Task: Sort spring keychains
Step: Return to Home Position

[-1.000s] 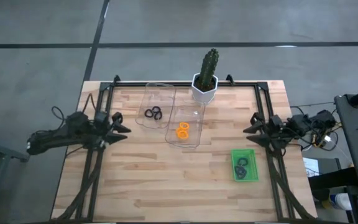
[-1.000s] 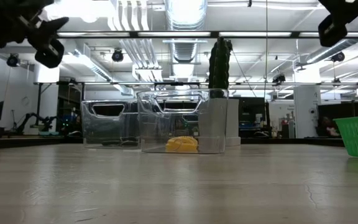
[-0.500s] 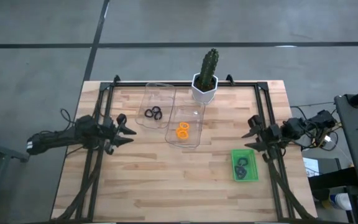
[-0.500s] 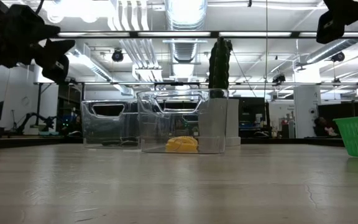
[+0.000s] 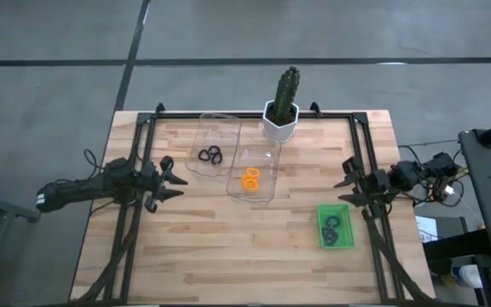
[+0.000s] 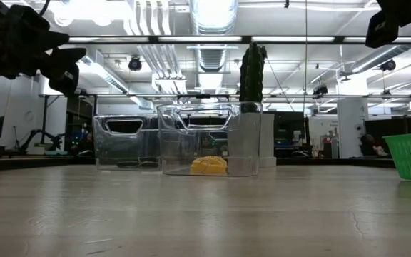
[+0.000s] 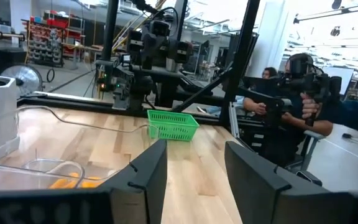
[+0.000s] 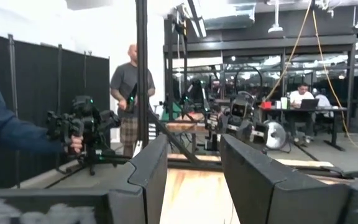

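The spring keychains lie in three containers. Black ones (image 5: 210,155) are in a clear bin (image 5: 218,128), orange ones (image 5: 251,178) in a second clear bin (image 5: 264,155), and dark ones (image 5: 332,230) in a green basket (image 5: 321,215). My left gripper (image 5: 174,177) hovers open over the table's left edge, pointing level toward the bins. My right gripper (image 5: 341,192) hovers open over the right edge, facing left. Each wrist view shows empty space between that arm's fingers: the left gripper (image 7: 194,180) and the right gripper (image 8: 194,180).
A potted cactus (image 5: 284,104) stands at the far edge behind the bins. Black frame rails run along both sides of the table. Bare wood lies in the middle and near part. People sit and stand in the room beyond the table.
My left gripper has sunk a little and rolled about its own axis, so both fingers now show spread apart from above. My right gripper has rolled the same way. Only the left has kept still for the last half second. The keychains have not moved.
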Controlling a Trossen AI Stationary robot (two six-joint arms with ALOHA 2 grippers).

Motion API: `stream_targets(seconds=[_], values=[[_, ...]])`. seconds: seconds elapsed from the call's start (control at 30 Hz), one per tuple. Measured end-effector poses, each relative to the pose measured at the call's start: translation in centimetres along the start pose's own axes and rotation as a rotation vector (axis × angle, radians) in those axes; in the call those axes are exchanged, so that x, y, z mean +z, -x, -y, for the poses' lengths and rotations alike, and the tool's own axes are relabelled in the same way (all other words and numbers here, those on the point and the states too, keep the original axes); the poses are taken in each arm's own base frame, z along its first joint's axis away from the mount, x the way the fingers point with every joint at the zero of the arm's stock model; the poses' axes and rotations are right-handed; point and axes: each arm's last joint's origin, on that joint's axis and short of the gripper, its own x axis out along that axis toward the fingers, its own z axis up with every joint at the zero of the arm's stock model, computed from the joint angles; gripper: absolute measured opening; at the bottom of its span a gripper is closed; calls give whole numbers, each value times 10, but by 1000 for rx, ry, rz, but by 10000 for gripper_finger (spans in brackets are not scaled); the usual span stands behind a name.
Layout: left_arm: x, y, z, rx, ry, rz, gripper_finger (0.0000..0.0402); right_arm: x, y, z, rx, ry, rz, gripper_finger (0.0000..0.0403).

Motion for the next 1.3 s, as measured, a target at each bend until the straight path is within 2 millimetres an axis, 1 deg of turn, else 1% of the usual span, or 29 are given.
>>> stream_targets(seconds=[0.1, 0.27, 0.37, 0.53, 0.77, 0.93, 1.1, 1.17, 1.3], values=[[-1, 0, 0, 1, -4, -3, 153, -7, 0, 0, 1, 4, -7, 144], [-1, 0, -1, 7, -43, -5, 153, -27, -2, 0, 0, 9, -12, 144], [-1, 0, -1, 14, -63, -4, 153, -35, -2, 0, -2, 8, -72, 144], [-1, 0, -1, 27, -68, -3, 153, -34, -1, 0, -2, 37, -64, 144], [-1, 0, -1, 28, 2, -3, 153, -36, -1, 0, -3, 41, -83, 144], [-1, 0, -1, 28, 15, -3, 153, -37, -1, 0, -4, 1, -91, 144], [-1, 0, -1, 31, 15, -3, 153, -37, -1, 0, -2, 41, -92, 144], [-2, 0, -1, 32, -13, -3, 153, -38, -1, 0, -1, 63, -100, 144], [-1, 0, -3, 82, -160, -2, 153, -41, -1, 0, 1, 91, -137, 144]])
